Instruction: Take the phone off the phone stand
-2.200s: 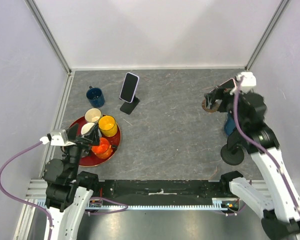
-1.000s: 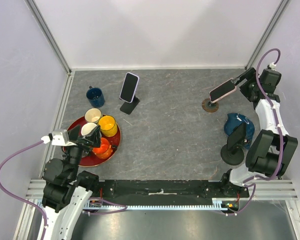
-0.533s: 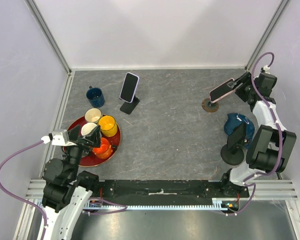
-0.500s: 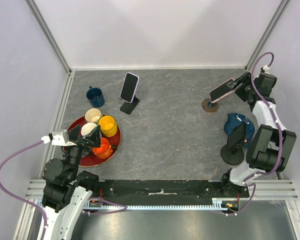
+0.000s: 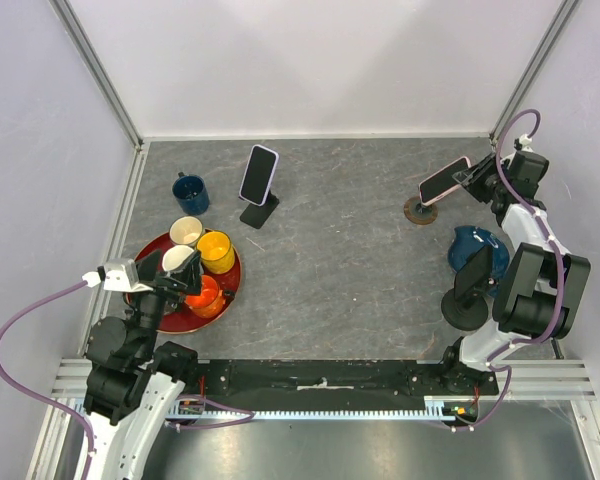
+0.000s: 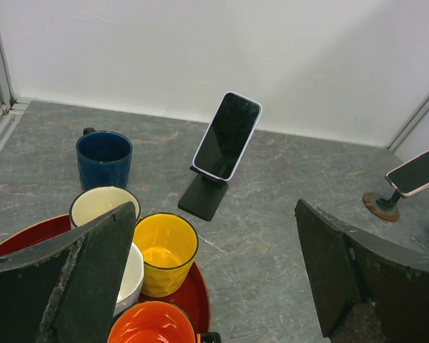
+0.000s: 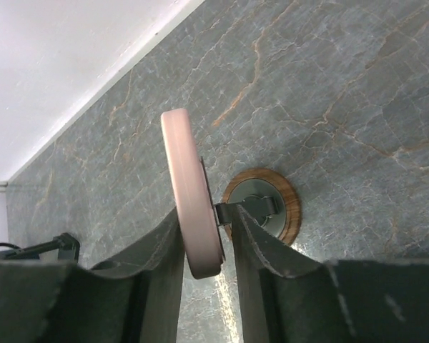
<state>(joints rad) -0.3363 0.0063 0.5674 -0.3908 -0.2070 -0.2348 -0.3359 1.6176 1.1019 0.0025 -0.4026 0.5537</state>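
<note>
A pink phone (image 5: pixel 445 180) rests tilted on a small phone stand with a round wooden base (image 5: pixel 418 211) at the back right. In the right wrist view the phone (image 7: pixel 191 200) shows edge-on above that base (image 7: pixel 272 207). My right gripper (image 7: pixel 206 221) straddles its lower end, one finger pressed on its face and the other against the clip at its back. From above, the right gripper (image 5: pixel 477 175) reaches in from the right. My left gripper (image 6: pixel 218 264) hangs open over the cups at the near left, holding nothing.
A second phone (image 5: pixel 259 174) leans on a black stand at the back middle. A dark blue mug (image 5: pixel 190 192) stands beside a red tray (image 5: pixel 236 275) of cups. A blue object (image 5: pixel 472 243) and a black stand (image 5: pixel 467 290) sit near the right arm. Walls close three sides.
The right arm swung to the back right corner. Its jaws came in around the pink phone's lower end and closed. The left arm stayed still.
</note>
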